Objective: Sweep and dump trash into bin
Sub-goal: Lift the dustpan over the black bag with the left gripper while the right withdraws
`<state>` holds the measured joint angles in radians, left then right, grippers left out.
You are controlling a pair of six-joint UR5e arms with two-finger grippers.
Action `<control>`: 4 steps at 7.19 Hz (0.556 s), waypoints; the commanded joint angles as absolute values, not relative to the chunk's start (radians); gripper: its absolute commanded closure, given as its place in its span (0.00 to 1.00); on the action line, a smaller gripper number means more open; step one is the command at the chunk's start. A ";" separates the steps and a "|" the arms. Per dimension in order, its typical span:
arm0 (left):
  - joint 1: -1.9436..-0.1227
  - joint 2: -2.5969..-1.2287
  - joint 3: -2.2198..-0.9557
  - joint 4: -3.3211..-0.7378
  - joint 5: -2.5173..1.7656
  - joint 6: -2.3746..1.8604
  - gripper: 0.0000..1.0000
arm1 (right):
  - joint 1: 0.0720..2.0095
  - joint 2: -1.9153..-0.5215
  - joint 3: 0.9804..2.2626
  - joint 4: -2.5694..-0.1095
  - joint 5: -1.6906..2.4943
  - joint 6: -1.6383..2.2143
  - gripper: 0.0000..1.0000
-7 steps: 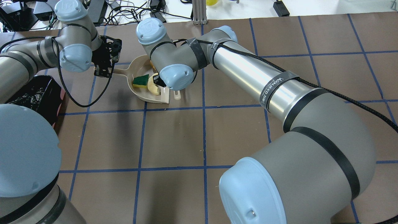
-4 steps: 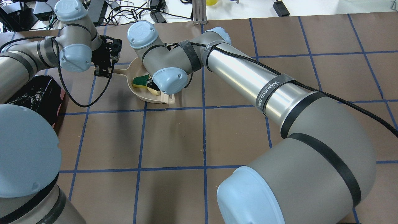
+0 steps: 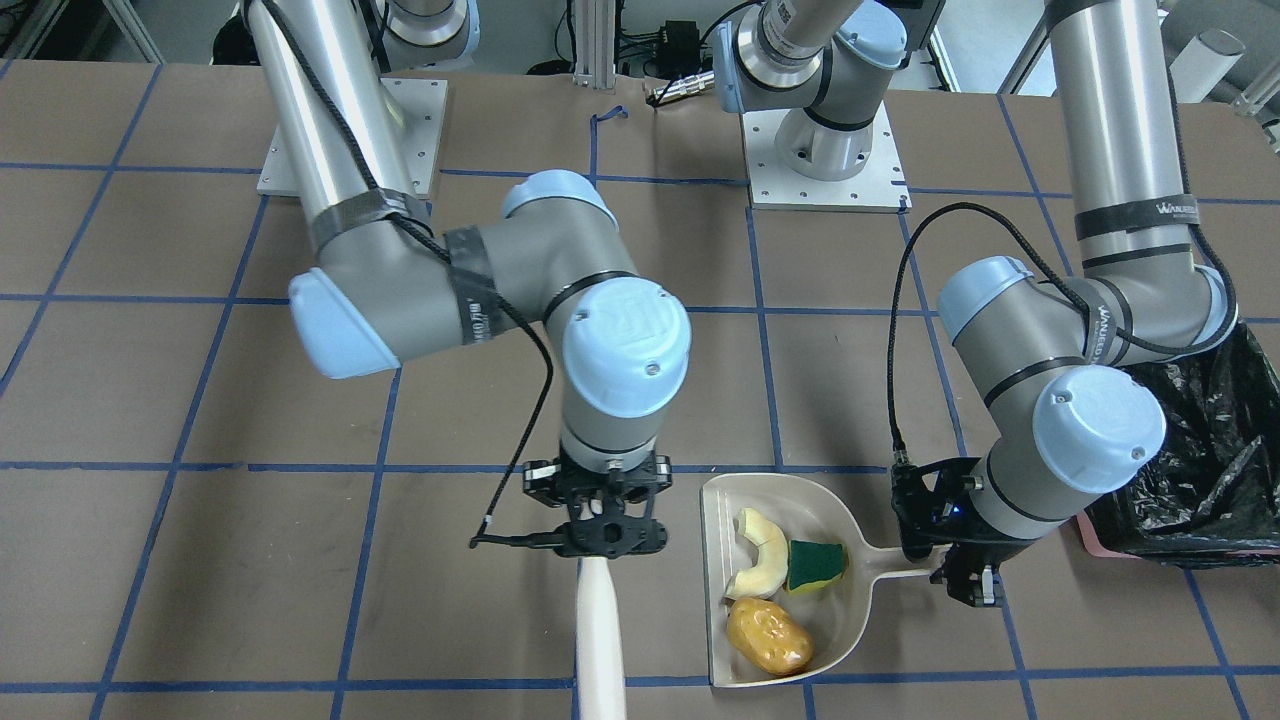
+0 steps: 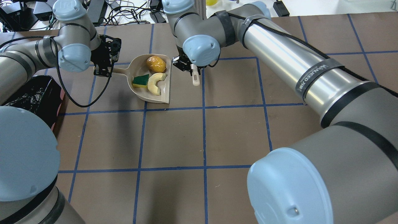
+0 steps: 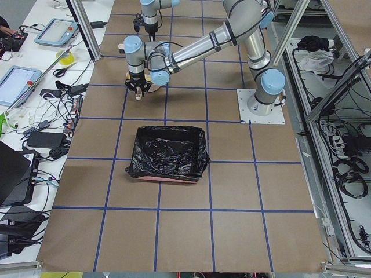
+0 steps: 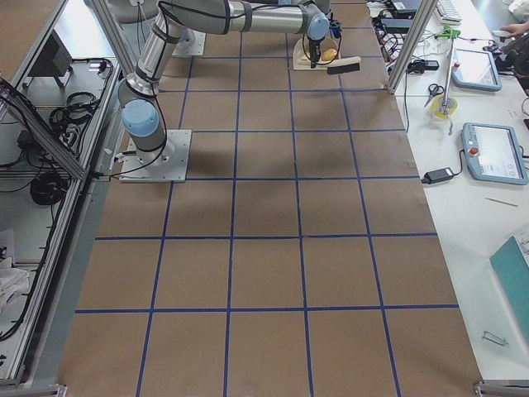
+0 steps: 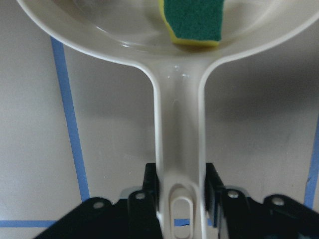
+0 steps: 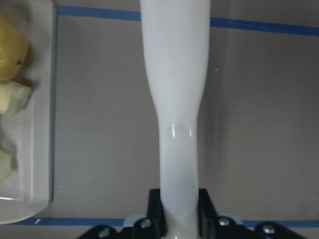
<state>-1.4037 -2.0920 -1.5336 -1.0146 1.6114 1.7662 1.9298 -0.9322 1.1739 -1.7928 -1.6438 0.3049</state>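
Note:
The beige dustpan (image 3: 866,610) lies on the table and holds all the trash: the pale yellow squash slice (image 3: 758,556), the green-and-yellow sponge wedge (image 3: 816,565) and the golden-brown potato-like lump (image 3: 768,636). My left gripper (image 3: 962,582) is shut on the dustpan handle (image 7: 178,124). My right gripper (image 3: 604,546) is shut on the beige brush handle (image 3: 598,630) and holds it beside the pan's open edge, outside the pan. The pink bin with its black bag (image 3: 1200,480) stands behind the left arm; it also shows in the overhead view (image 4: 34,93).
The brown table top is marked with a grid of blue tape. The arms' base plates (image 3: 825,185) sit at the robot's side. Cables and boxes (image 4: 130,12) lie past the far edge. The brush's dark bristles (image 6: 343,68) point down toward the table.
My right gripper has drawn the brush out of the dustpan, moving right and farther away. The potato lump is now uncovered in the pan. The left gripper and pan have stayed still.

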 commanded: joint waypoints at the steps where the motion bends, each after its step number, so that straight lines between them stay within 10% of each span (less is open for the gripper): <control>1: -1.364 -2.039 -1.545 -1.060 1.452 1.764 1.00 | 1.766 -1.055 1.234 -1.672 -1.647 0.176 1.00; 4: -1.181 -1.893 -1.510 -1.405 1.158 1.820 1.00 | 1.507 -1.222 1.446 -1.747 -1.651 -0.082 1.00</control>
